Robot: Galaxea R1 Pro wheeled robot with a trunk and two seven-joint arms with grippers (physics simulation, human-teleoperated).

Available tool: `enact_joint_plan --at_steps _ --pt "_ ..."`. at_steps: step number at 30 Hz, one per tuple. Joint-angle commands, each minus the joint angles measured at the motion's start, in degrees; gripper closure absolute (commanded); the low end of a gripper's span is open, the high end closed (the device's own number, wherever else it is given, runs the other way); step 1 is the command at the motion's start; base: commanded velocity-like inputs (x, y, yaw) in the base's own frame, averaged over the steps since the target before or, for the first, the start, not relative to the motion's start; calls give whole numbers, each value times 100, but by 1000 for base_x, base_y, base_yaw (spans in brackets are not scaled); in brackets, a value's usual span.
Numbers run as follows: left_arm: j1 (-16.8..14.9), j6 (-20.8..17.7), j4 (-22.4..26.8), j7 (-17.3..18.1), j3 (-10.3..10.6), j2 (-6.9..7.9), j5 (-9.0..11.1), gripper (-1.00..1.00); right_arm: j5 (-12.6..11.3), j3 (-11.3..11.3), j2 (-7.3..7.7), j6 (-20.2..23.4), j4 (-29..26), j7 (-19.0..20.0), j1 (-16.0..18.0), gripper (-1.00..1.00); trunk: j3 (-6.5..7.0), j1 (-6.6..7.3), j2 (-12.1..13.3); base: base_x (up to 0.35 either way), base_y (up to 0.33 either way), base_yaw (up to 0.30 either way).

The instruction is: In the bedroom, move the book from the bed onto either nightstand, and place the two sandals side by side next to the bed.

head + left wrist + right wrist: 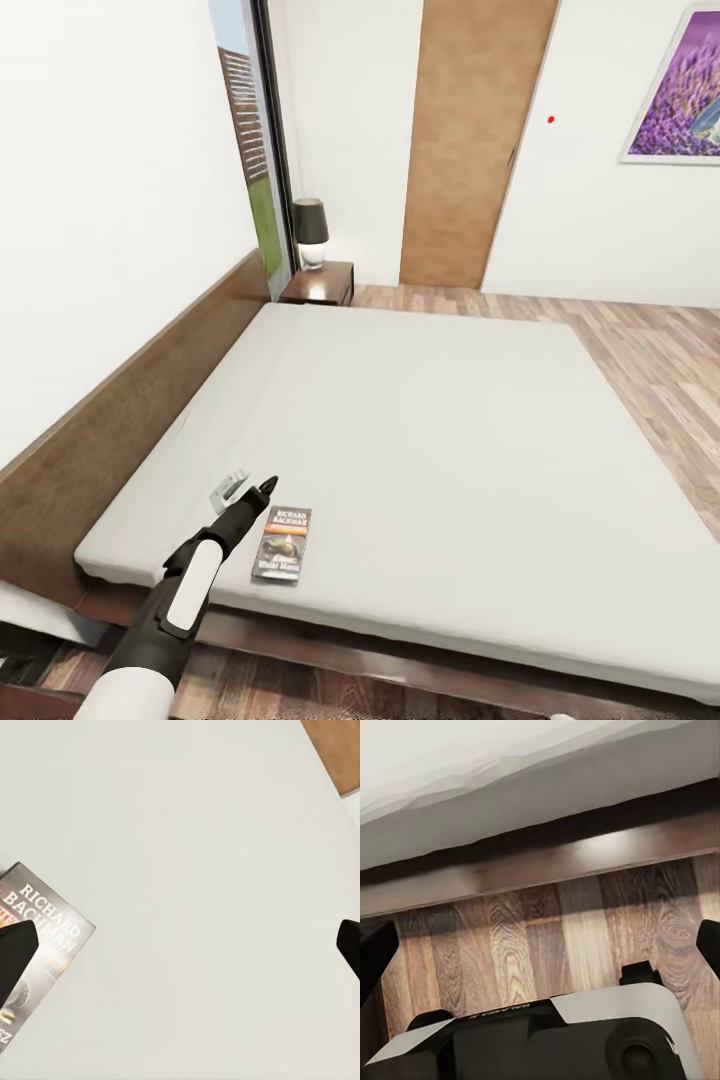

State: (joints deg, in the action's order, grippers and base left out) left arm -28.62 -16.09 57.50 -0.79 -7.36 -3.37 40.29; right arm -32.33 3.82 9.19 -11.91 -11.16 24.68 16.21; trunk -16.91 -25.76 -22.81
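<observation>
- Nearest the head camera, the left arm reaches over the bed's (420,420) near edge, its left end effector (248,488) just beside the book (282,544), towards the headboard (120,420).
- Its two fingers stand wide apart in the left wrist view, holding nothing; one fingertip (15,960) overlaps the book's cover (52,922).
- Book pickup looks to be the step in hand; next the opening must shift to straddle the book, then close.
- Far off, the nightstand (320,285) carries a lamp (311,230).
- Right end effector (540,949) hangs spread and empty above the floor (547,945).
</observation>
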Motion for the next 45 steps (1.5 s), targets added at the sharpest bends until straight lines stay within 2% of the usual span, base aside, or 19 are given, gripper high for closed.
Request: enact_joint_plan --at_steps 1,8,14,20,25,45 --pt "-3 -44 8 -8 -19 -6 58 -100 -54 40 4 -20 8 19 5 -100 -19 -3 -11 0 0 0" --pt "-3 -37 9 -8 -54 -3 58 -100 -53 40 4 -22 8 19 5 -100 -81 -3 -11 0 0 0" --pt "-3 -35 15 -8 -522 2 54 -100 -52 40 4 -22 8 20 5 -100 -135 -3 -11 0 0 0" --pt "-3 -35 33 -8 -739 47 50 -100 -54 40 4 -22 8 20 5 -100 -188 -3 -11 0 0 0" --pt "-3 -35 32 -8 -771 124 57 -100 -53 40 4 -22 8 22 5 -100 -232 -3 -11 0 0 0" --pt "-3 -35 25 -8 -775 135 58 -100 -52 40 4 -22 8 22 5 -100 -410 -3 -11 0 0 0"
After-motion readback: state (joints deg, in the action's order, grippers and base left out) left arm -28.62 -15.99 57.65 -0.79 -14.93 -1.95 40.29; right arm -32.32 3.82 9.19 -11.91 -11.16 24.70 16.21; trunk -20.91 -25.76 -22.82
